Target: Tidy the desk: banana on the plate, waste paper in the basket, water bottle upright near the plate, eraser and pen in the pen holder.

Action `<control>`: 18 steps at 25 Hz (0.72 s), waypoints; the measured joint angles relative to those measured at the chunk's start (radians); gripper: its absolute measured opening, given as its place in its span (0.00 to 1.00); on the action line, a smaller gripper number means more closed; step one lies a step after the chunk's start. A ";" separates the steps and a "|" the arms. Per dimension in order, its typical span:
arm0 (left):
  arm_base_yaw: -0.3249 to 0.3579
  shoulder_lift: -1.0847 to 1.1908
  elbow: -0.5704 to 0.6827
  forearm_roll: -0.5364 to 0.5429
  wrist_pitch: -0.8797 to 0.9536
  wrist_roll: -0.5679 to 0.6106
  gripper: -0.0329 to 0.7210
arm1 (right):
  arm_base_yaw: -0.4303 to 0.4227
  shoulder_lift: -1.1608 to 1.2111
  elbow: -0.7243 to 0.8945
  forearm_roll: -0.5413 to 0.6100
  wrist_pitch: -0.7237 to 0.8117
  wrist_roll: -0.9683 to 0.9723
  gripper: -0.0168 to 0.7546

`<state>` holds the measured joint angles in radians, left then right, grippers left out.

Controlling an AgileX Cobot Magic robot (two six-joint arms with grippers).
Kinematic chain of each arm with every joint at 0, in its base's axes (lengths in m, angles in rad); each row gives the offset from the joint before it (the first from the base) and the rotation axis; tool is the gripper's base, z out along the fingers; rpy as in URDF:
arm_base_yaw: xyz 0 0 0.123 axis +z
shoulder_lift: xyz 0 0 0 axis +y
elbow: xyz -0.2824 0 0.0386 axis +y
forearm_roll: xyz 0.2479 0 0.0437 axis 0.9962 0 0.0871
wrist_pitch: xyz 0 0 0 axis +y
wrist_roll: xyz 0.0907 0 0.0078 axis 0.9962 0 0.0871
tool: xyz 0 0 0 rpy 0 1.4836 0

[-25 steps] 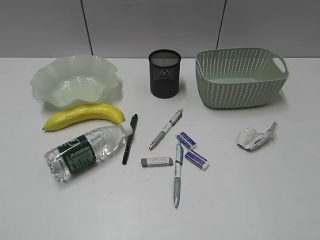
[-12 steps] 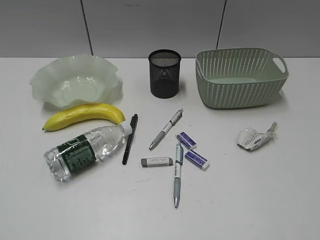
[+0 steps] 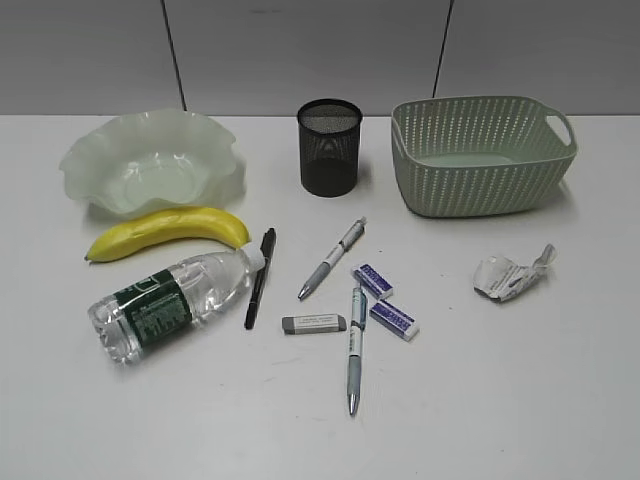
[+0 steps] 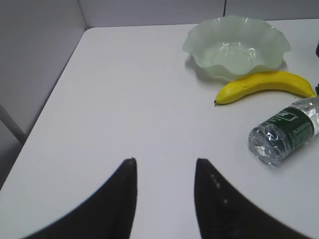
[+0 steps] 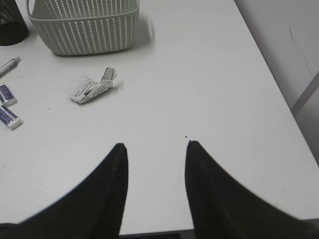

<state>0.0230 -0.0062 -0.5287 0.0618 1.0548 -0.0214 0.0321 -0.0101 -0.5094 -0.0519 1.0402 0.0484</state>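
The yellow banana [image 3: 168, 231] lies in front of the ruffled pale-green plate [image 3: 152, 162]. The water bottle [image 3: 172, 301] lies on its side below it. A black pen [image 3: 260, 277], two grey pens [image 3: 333, 257] and three erasers [image 3: 314, 323] lie mid-desk. The black mesh pen holder [image 3: 329, 146] and green basket [image 3: 482, 152] stand at the back. The waste paper [image 3: 511, 274] lies right. My left gripper [image 4: 164, 162] is open and empty, left of the banana [image 4: 264, 85], the bottle [image 4: 287, 138] and the plate [image 4: 236, 46]. My right gripper [image 5: 153, 146] is open and empty, near the paper [image 5: 92, 87].
The desk's left edge [image 4: 50, 97] runs beside my left gripper, its right edge [image 5: 279, 94] beside my right gripper. Purple-labelled erasers [image 5: 7, 105] lie at the left of the right wrist view, below the basket [image 5: 84, 25]. A grey wall stands behind the desk.
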 joint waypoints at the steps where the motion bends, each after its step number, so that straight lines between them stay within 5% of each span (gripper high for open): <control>1: 0.000 0.000 0.000 0.000 0.000 0.000 0.43 | 0.000 0.000 0.000 0.000 0.000 0.000 0.43; 14: -0.014 0.009 -0.011 -0.023 -0.007 0.000 0.42 | 0.000 0.000 0.000 0.000 0.000 0.000 0.43; 18: -0.024 0.069 -0.031 -0.062 -0.180 0.000 0.38 | 0.000 0.000 0.000 0.001 0.000 0.000 0.43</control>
<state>-0.0012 0.0625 -0.5599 0.0000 0.8753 -0.0214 0.0321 -0.0101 -0.5094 -0.0511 1.0402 0.0484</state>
